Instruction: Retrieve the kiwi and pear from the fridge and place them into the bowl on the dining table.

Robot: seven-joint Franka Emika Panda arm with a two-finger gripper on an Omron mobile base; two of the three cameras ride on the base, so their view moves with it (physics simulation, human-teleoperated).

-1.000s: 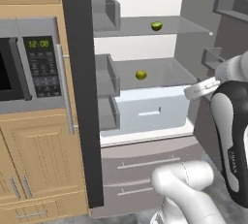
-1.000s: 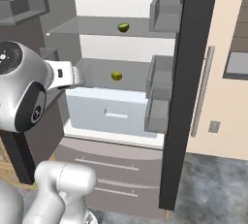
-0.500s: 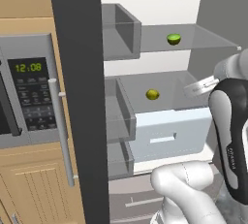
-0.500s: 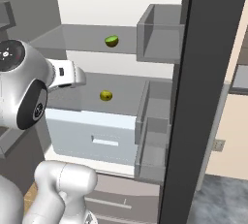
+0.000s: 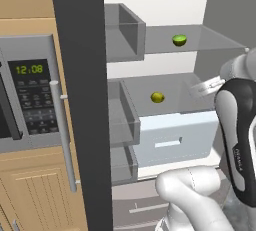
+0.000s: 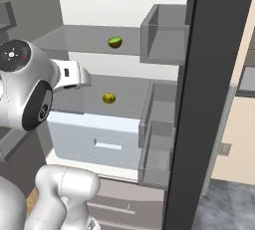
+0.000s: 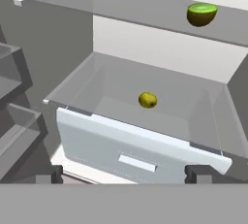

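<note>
The fridge [image 5: 80, 100] stands open, its black door edge a tall dark band at the left of the left base view and at the right of the right base view. Grey door bins jut from both doors toward the opening, narrowing the way in at each side. Between them the white inside lies open and free.

Two clear shelves cross the interior. On the upper shelf [image 7: 121, 9] sits the kiwi [image 7: 201, 14], a cut half with its green face up, toward the right of the shelf in the hand view and back from the front edge. On the lower shelf [image 7: 121, 87], above the pale drawer [image 7: 140, 152], rests the pear [image 7: 147, 100], small and yellow-green, near the middle with bare glass all round it. The two fruits are well apart, one shelf over the other.

The claw [image 7: 126, 173] hangs in front of the drawer, outside the shelves, its two dark fingertips [image 7: 196, 172] spread wide with nothing between them. It touches neither fruit.

Beside the fridge, set in light wood cabinets, is a microwave [image 5: 30, 95] with a green clock. A long bar handle [image 5: 62, 135] runs down the door's outer face.
</note>
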